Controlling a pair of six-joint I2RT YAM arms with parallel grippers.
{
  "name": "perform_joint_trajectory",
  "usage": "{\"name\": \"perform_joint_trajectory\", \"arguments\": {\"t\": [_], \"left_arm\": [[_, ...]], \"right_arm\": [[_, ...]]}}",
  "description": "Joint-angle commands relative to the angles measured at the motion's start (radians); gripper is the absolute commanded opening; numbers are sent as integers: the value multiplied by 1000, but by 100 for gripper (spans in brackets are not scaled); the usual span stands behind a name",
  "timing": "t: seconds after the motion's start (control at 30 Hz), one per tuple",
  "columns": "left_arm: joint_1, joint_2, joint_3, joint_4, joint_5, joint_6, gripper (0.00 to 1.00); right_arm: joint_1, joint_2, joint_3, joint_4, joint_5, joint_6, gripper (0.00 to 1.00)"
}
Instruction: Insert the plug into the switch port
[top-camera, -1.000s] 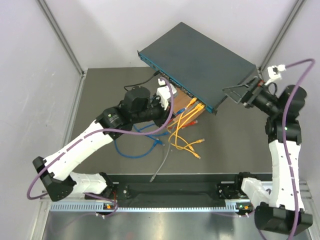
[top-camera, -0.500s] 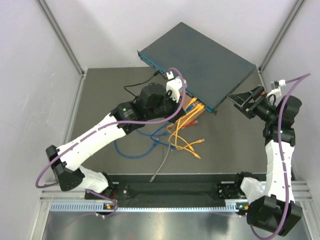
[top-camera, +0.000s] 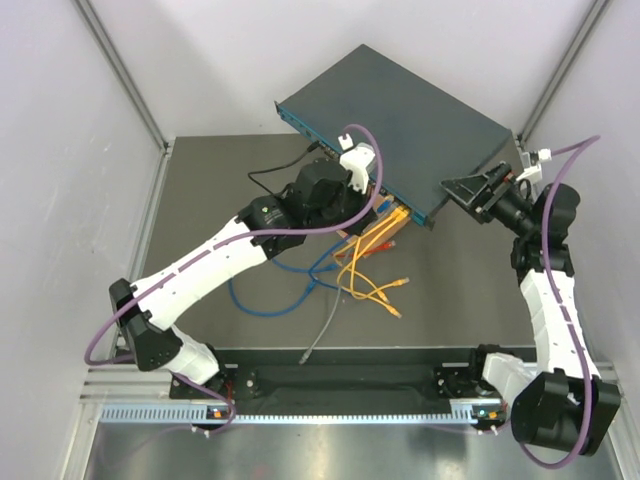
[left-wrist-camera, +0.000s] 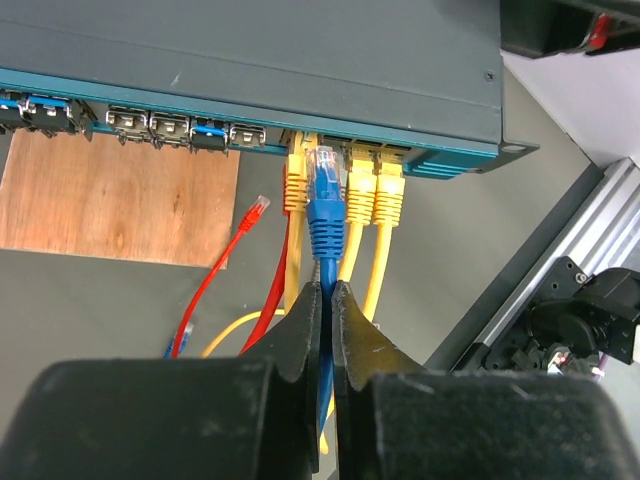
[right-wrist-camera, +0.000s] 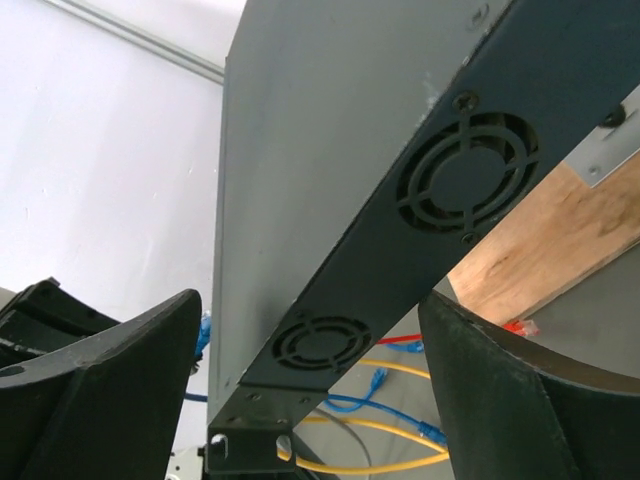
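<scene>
Plug (left-wrist-camera: 325, 195) seating in switch (left-wrist-camera: 300, 60) unclear.

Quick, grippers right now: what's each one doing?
Left gripper: closed on the blue cable just behind its plug.
Right gripper: open, jaws either side of the switch end; contact cannot be told.

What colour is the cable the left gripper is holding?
Blue. The cable in the left gripper shows best in the left wrist view.
</scene>
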Motion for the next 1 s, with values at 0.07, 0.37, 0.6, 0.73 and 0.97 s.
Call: {"name": "perform_joint_trajectory", "arguments": {"t": [0.07,0.37,0.6,0.73,0.97], "left_arm": [[-4,18,54,16,-10,-17,0],[-4,33,65,14,6,-26,0],[-4,30,65,22,39,-43,0],[-6,38,65,20,62,-63,0],[-4,49,68,25,36,-74,0]], "right_arm": [[60,23,-26,137,55,35,84],[77,32,-38,172,63,52,71],[84,28,-54,192,66,63,62],[85,23,-60,195,69,66,61],[87,14,-65,201,67,67,57]]}}
